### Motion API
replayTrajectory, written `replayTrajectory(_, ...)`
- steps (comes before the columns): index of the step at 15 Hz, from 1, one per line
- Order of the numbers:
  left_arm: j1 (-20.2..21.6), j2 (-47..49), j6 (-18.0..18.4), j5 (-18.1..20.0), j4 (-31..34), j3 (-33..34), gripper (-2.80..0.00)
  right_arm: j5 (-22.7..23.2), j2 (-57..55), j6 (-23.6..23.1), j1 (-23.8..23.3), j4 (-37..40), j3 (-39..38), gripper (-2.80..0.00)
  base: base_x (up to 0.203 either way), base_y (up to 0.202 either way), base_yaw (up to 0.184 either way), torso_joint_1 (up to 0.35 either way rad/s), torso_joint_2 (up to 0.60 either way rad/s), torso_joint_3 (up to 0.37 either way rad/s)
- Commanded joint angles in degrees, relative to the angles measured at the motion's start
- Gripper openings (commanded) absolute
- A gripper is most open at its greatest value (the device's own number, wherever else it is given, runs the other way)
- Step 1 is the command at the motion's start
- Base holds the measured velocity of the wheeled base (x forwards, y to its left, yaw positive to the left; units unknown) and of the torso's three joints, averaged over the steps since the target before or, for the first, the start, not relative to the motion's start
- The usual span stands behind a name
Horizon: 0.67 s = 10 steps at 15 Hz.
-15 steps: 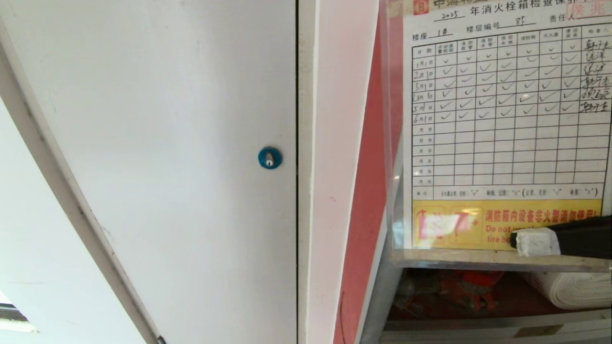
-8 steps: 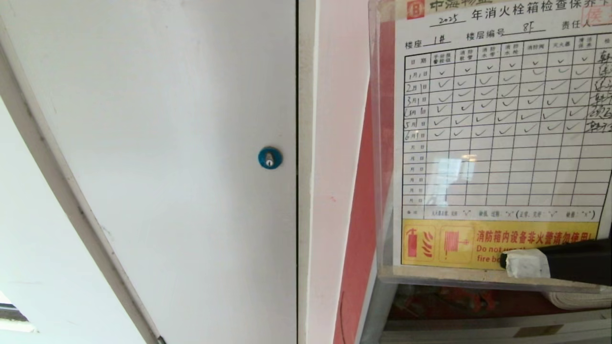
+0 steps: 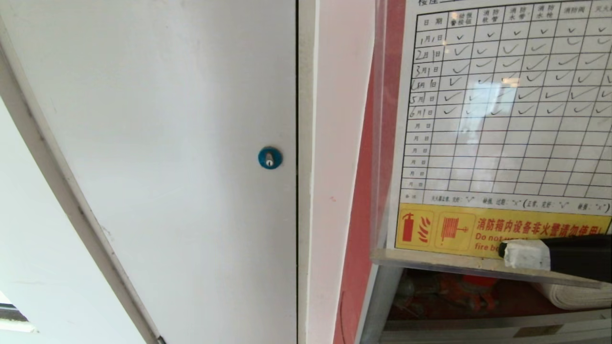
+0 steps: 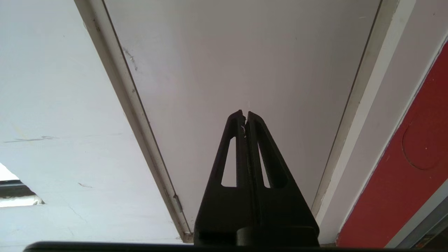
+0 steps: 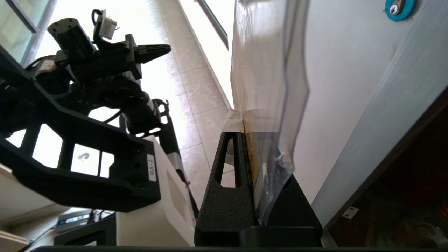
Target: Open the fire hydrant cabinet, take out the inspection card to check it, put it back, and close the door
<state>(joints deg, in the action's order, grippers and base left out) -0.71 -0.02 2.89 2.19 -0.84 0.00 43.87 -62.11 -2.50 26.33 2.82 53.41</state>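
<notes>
The inspection card (image 3: 502,143), a white grid sheet with check marks and a yellow strip at its foot, in a clear sleeve, fills the right of the head view. My right gripper (image 3: 507,253) is shut on its lower edge, coming in from the right. In the right wrist view the card (image 5: 266,70) stands edge-on between the shut fingers (image 5: 231,157) of the right gripper (image 5: 241,117). Behind it shows the fire hydrant cabinet's red side (image 3: 366,200) and its inside (image 3: 449,291) with red fittings and a white hose (image 3: 573,294). A door is in view. My left gripper (image 4: 245,113) is shut, empty, pointing at the white panel.
A plain white panel (image 3: 158,143) with a blue round lock (image 3: 270,157) fills the left of the head view, beside a white frame strip (image 3: 330,167). The aluminium frame (image 5: 381,115) runs close past the right gripper. My left arm (image 5: 87,70) is parked over the tiled floor.
The card has risen in the head view and its header has left the top of the picture. The right gripper's tip has shifted slightly up along with it. The left arm has stayed still.
</notes>
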Motion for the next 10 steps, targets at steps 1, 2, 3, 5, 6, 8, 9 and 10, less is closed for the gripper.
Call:
replayTrajectory(1, 0.0, 0.0, 0.0, 0.0, 0.0, 0.7, -2.8, -5.0, -1.8, 0.4, 4.8, -1.6, -0.2, -2.8, 0.0, 0.0, 0.0, 0.0, 0.0, 0.0)
replayTrajectory(2, 0.0, 0.0, 0.0, 0.0, 0.0, 0.7, -2.8, -7.1, -2.3, 1.4, 6.8, -3.5, -0.5, -2.8, 0.0, 0.0, 0.0, 0.0, 0.0, 0.0)
replayTrajectory(3, 0.0, 0.0, 0.0, 0.0, 0.0, 0.7, -2.8, -8.3, -2.7, 2.2, 8.3, -5.5, -1.0, -2.8, 0.0, 0.0, 0.0, 0.0, 0.0, 0.0)
replayTrajectory(5, 0.0, 0.0, 0.0, 0.0, 0.0, 0.7, -2.8, -9.7, -4.2, 2.5, 10.4, -6.1, -1.5, -2.8, 0.0, 0.0, 0.0, 0.0, 0.0, 0.0)
replayTrajectory(6, 0.0, 0.0, 0.0, 0.0, 0.0, 0.7, -2.8, -10.1, -5.0, 2.8, 11.3, -6.3, -2.2, -2.8, 0.0, 0.0, 0.0, 0.0, 0.0, 0.0)
replayTrajectory(8, 0.0, 0.0, 0.0, 0.0, 0.0, 0.7, -2.8, -10.3, -6.1, 3.8, 12.6, -8.8, -4.0, -2.8, 0.0, 0.0, 0.0, 0.0, 0.0, 0.0)
replayTrajectory(9, 0.0, 0.0, 0.0, 0.0, 0.0, 0.7, -2.8, -10.7, -6.5, 3.8, 13.2, -11.0, -5.8, -2.8, 0.0, 0.0, 0.0, 0.0, 0.0, 0.0)
replayTrajectory(10, 0.0, 0.0, 0.0, 0.0, 0.0, 0.7, -2.8, -11.3, -6.6, 3.9, 13.6, -11.6, -6.4, -2.8, 0.0, 0.0, 0.0, 0.0, 0.0, 0.0)
